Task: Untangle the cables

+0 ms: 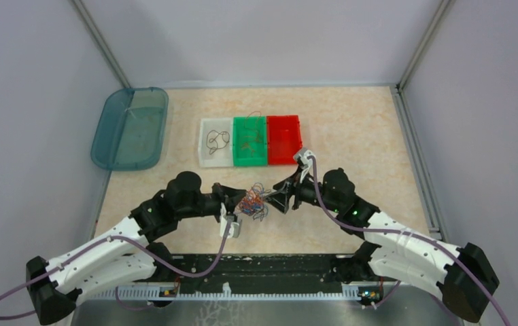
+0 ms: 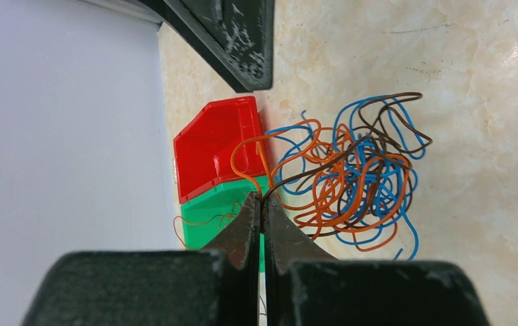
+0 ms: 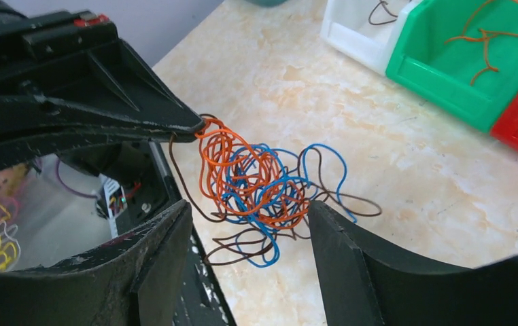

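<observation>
A: Obs. — where's the clump relative to your fingers?

B: The cables hang above the counter between both arms. Left gripper is pinched together on strands at the clump's edge. Right gripper is spread wide, the tangle just ahead between its fingers.

A: Judgement?

B: Your right is placed to take the far side; pull away from the left.
</observation>
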Robot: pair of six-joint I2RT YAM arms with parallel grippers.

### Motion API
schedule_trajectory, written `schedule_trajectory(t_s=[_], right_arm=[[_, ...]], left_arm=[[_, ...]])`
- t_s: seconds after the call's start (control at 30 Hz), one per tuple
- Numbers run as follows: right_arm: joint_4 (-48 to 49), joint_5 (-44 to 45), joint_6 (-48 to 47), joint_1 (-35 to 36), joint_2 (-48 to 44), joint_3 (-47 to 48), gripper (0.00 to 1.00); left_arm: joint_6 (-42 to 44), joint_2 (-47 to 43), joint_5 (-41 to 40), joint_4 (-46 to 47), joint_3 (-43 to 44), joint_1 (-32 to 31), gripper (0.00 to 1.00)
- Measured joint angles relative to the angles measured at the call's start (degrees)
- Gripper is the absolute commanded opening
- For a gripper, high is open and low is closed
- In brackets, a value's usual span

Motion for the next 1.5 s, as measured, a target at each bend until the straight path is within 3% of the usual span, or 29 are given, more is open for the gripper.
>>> schedule_trajectory(t_s=[0.37, 0.63, 1.03, 1.27, 1.4, 1.5], right_arm=[[5.95, -5.09, -8.44, -0.15, 3.76, 0.0, 0.62], [8.48, -12.5, -11.67, -0.15, 5.66, 0.0, 0.49], [12.2, -19.12, -11.37, -0.15, 10.54, 0.79, 0.43], [16.09, -20.2, -9.77, -0.15, 14.75, 1.01, 0.24], [18.8, -20.04, -8.26, -0.15, 16.33, 1.03, 0.0], [21.29, -20.04, -6.54, -0.15, 16.76, 1.03, 0.0]], left_arm=[[5.09, -3.76, 3.1, 0.09, -1.77, 0.0, 0.0], [10.47, -6.43, 5.2, -0.02, -4.0, 0.0, 0.0], [16.39, -9.64, 6.86, -0.02, -6.56, 0.0, 0.0], [17.68, -10.32, 6.95, 0.0, -6.56, 0.0, 0.0], [18.29, -11.02, 7.06, 0.02, -6.73, 0.0, 0.0], [18.43, -11.37, 7.06, 0.04, -7.19, 0.0, 0.13]])
